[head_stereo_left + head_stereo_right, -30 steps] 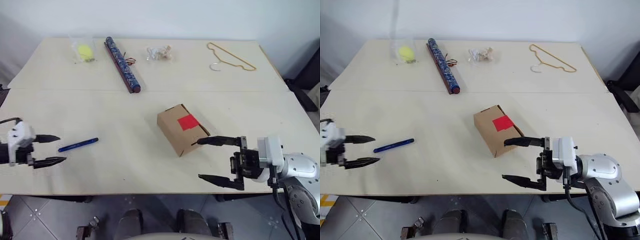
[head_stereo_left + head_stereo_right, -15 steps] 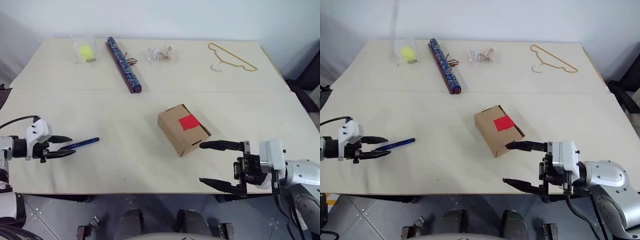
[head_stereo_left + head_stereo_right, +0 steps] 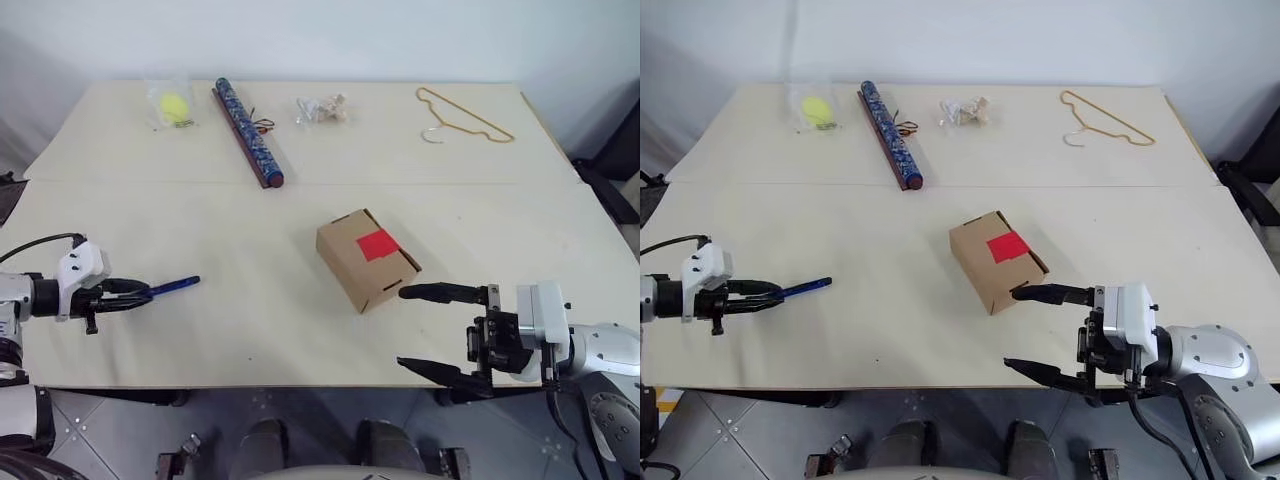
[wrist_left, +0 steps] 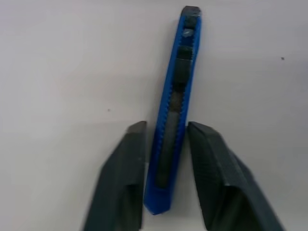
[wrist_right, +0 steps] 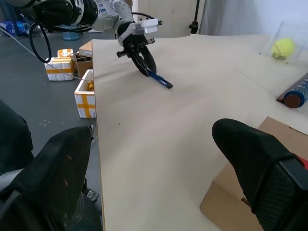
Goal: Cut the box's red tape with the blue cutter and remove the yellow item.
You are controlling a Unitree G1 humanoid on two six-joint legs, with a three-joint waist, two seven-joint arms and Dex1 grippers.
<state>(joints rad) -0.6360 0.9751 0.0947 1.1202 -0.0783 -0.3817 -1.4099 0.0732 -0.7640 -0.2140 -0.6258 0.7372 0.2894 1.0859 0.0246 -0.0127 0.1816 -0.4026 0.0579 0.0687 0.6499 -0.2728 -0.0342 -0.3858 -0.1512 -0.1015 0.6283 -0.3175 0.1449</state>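
- Left wrist view: slim blue pen-like cutter (image 4: 174,106) lay flat on the pale beige tabletop (image 3: 250,230), its rear end between the two black fingers (image 4: 126,168) of the left gripper (image 3: 137,292).
- Fingers drawn in narrow on either side of the cutter's body, just beside it; could not tell whether actually pressing on it.
- Seen from the head views at the near left of the table, gripper pointing along the cutter, dark tip sticking out past the fingertips toward the table's middle.
- Small brown cardboard box (image 3: 365,258) stood near the table's centre, flaps shut, with a short strip of bright red tape (image 3: 377,244) across its top.
- Right gripper (image 3: 440,330) hung at the near right, black fingers spread wide and holding nothing; upper finger just beside the box's near corner, lower one out past the table's front edge.
- Along the far edge, left to right: yellow-green ball in a clear plastic bag (image 3: 169,104), long dark patterned tube (image 3: 246,130), small crumpled clear packet (image 3: 320,107), yellow wire hanger (image 3: 462,115).
- All well apart from both grippers and the box.
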